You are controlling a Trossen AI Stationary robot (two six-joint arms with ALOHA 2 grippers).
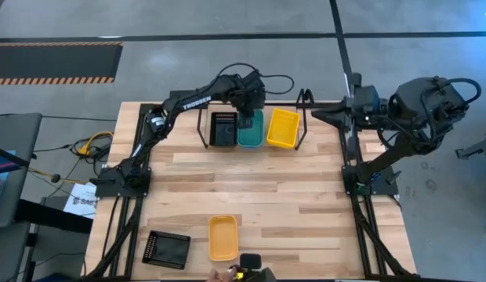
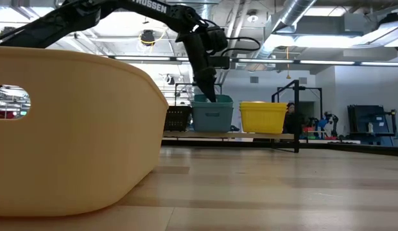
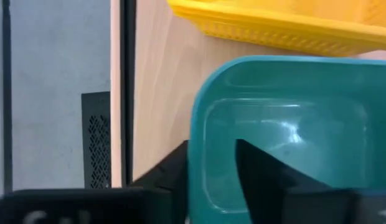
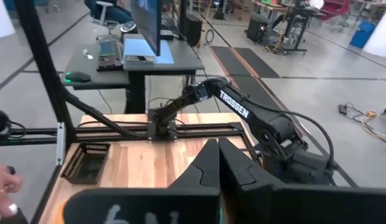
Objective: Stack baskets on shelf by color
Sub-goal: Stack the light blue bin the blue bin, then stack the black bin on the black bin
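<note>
High view: left pincer (image 1: 249, 117) over teal basket (image 1: 251, 135) (on shelf (image 1: 202, 125)).

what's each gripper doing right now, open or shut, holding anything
left gripper: down at the teal basket on the shelf; partly open.
right gripper: shut, empty, raised at the table's right side.

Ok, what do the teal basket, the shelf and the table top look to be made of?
Teal basket: apparently moulded plastic, smooth and glossy, with a light glint on its floor.
Shelf: a pale wooden board, with a thin black frame at its ends.
Table: pale wooden planks, with visible grain and seams, and a slight sheen in the low view.
</note>
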